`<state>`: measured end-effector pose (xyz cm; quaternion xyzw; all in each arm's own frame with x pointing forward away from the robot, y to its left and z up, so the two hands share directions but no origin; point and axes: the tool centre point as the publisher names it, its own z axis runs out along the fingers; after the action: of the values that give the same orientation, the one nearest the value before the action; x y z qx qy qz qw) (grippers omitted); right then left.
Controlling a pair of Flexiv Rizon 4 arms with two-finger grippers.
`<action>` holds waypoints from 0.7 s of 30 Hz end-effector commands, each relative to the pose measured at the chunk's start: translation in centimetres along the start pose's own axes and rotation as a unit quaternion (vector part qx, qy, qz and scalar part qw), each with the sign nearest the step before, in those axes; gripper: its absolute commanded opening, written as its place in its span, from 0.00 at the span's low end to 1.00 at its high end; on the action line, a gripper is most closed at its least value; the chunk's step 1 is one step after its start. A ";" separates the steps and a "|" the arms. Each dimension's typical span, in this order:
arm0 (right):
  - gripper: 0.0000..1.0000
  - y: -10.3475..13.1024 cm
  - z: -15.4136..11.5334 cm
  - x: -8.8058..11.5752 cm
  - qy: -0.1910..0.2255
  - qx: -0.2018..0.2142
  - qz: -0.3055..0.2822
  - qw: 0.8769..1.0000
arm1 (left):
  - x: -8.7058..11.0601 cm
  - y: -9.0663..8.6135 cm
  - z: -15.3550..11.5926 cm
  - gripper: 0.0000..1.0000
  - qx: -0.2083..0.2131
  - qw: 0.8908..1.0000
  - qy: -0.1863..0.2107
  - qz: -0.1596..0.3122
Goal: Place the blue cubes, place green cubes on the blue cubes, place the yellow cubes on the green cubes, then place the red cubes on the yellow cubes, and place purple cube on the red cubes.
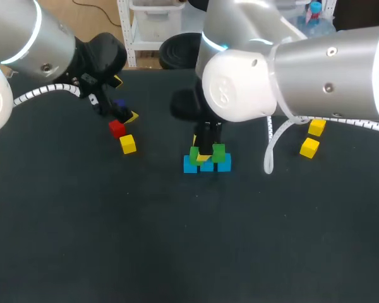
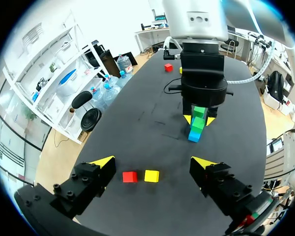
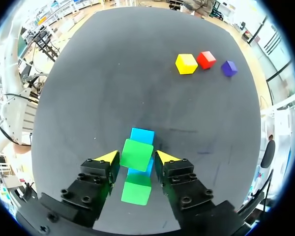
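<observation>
Three blue cubes (image 1: 207, 166) lie in a row at the table's middle. One green cube (image 1: 218, 152) sits on an end of the row, and a second green cube (image 3: 136, 154), turned askew, sits on the row between the fingers of my right gripper (image 3: 137, 157). Both yellow tips press its sides. The near green cube (image 3: 136, 189) lies under the wrist. My left gripper (image 2: 152, 163) hangs open at the back left, over a red cube (image 2: 130, 176) and a yellow cube (image 2: 151, 175). A purple cube (image 3: 229, 68) lies beside them, half hidden in the head view.
Two more yellow cubes (image 1: 316, 127) (image 1: 309, 148) lie at the right, just in front of my right arm. Another red cube (image 2: 168, 68) sits far across the table. The front half of the black table (image 1: 177, 252) is bare.
</observation>
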<state>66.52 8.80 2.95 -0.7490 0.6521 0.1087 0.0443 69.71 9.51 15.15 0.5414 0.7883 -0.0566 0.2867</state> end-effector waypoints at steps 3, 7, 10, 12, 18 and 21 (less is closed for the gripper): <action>0.47 0.0 0.0 0.0 0.001 0.001 -0.004 1.000 | 0.1 0.2 0.1 1.00 0.002 1.000 -0.002 0.001; 0.47 0.0 0.0 0.0 0.003 0.003 -0.008 1.000 | 0.1 0.2 0.1 1.00 0.002 1.000 -0.002 0.001; 0.48 -0.1 0.1 0.1 0.003 0.003 -0.012 1.000 | 0.1 0.2 0.1 1.00 0.002 1.000 -0.002 0.001; 0.49 -0.1 0.1 0.1 0.005 0.003 -0.016 1.000 | 0.1 0.2 0.1 1.00 0.002 1.000 -0.002 0.001; 0.48 -0.1 0.2 0.1 0.008 0.005 -0.021 1.000 | 0.1 0.2 0.1 1.00 0.002 1.000 -0.002 0.001; 0.44 -0.1 0.1 0.1 0.008 0.005 -0.023 1.000 | 0.1 0.2 0.1 1.00 0.002 1.000 -0.002 0.001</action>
<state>66.72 8.76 2.79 -0.7644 0.6355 0.0992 0.0439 69.71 9.51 15.15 0.5414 0.7883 -0.0566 0.2867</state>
